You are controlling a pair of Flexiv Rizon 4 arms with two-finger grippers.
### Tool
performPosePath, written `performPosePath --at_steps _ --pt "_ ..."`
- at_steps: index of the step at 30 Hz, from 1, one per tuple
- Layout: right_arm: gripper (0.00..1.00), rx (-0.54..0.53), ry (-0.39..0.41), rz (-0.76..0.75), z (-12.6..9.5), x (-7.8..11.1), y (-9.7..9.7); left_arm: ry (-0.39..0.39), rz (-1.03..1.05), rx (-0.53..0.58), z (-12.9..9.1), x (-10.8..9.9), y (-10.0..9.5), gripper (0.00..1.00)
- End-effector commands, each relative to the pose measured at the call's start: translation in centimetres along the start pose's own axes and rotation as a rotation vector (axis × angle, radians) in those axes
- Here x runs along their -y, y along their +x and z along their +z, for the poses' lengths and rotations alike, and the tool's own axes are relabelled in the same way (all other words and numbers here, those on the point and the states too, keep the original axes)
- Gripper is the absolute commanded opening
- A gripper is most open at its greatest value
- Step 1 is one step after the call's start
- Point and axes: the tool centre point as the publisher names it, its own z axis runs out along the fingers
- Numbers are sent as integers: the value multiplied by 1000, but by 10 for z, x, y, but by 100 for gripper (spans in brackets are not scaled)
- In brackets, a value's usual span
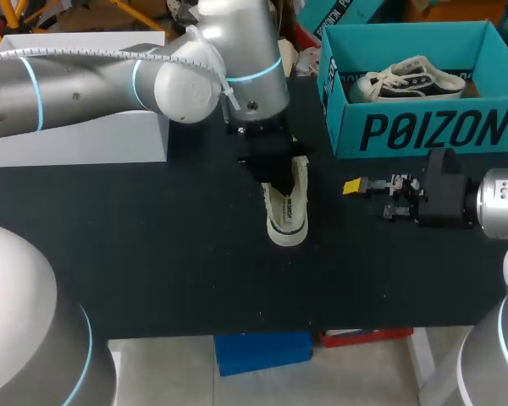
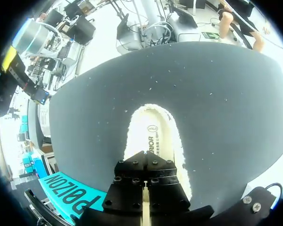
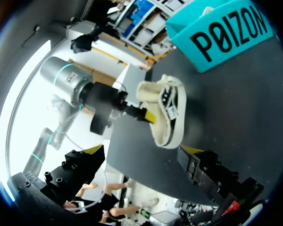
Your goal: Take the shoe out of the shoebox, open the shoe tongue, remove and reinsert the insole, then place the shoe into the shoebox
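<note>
My left gripper (image 2: 144,160) is shut on nothing at the opening of the white shoe (image 1: 288,211) on the black table (image 1: 135,254), and my right gripper (image 3: 141,150) hangs wide open nearby.

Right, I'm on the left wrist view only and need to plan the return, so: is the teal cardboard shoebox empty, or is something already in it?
Observer: Not empty. The teal cardboard shoebox holds a black-and-white sneaker, lying inside it.
Operator: And the right gripper, is it free to help with the cream canvas shoe?
Observer: It is open, yellow tips wide apart, holding nothing.
</note>
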Motion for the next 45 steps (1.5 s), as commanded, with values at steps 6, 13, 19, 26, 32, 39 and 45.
performPosePath --at_steps 6,13,19,26,32,39,45 --pt "100 2 2 1 1 -1 1 -39 46 -14 -51 13 18 32" --pt "100 2 2 1 1 -1 1 -45 90 -85 -43 1 29 44" --pt "100 2 2 1 1 -1 1 -49 115 -110 -40 -17 34 44" --pt "100 2 2 1 1 -1 1 -33 105 -127 -25 -24 40 43" --pt "100 2 2 1 1 -1 1 -20 82 -145 -12 -29 47 42" --pt "100 2 2 1 1 -1 1 -31 36 -155 0 -32 61 41" --pt "100 2 2 1 1 -1 1 -45 6 -165 10 -39 66 40"
